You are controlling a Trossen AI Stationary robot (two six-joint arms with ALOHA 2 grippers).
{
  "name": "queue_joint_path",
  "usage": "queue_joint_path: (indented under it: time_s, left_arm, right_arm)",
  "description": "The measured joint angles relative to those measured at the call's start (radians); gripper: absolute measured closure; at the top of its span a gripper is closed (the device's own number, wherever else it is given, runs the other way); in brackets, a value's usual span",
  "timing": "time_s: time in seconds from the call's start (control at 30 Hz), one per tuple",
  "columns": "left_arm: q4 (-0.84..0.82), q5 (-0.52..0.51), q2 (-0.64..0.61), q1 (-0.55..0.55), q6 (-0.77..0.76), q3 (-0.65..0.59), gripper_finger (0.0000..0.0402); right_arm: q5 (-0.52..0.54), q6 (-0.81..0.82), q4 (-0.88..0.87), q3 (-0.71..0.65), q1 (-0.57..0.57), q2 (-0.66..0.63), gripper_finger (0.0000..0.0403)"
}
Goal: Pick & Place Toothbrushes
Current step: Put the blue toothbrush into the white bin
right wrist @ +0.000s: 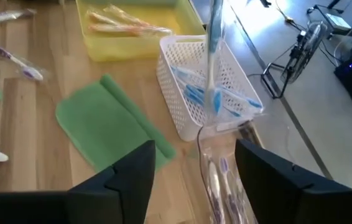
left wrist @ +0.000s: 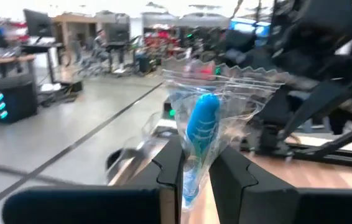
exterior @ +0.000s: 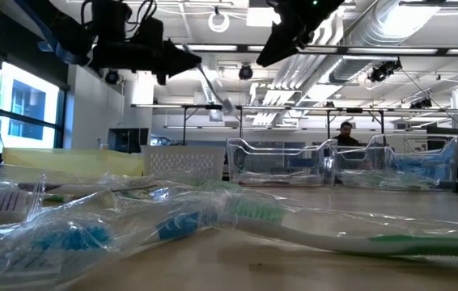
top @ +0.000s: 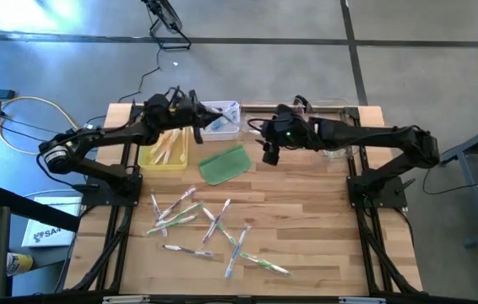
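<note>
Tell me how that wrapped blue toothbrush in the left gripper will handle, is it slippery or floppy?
Probably slippery: the toothbrush sits in a glossy clear wrapper, pinched between the left gripper fingers. The wrapper's loose crinkled top looks floppy, though the handle inside likely stays stiff. It seems light.

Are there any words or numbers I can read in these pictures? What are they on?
"SA4": roughly how the dark letters read on the white box on the floor left of the table, high view; they are small, so this is uncertain.
Wrapped toothbrushes: any print on the wrappers is too small or blurred to read.
White basket, yellow tray, green pad: no text visible.
</note>
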Motion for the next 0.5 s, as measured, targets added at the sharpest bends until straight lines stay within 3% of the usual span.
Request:
queue_joint_path:
  time_s: [0.5]
  left_arm:
    - [-0.241, -0.067, 0.005, 0.18, 0.028, 0.0, 0.0355]
  right_arm:
    - [-0.06, 0.073, -0.042, 0.0, 0.0, -0.016, 0.0225]
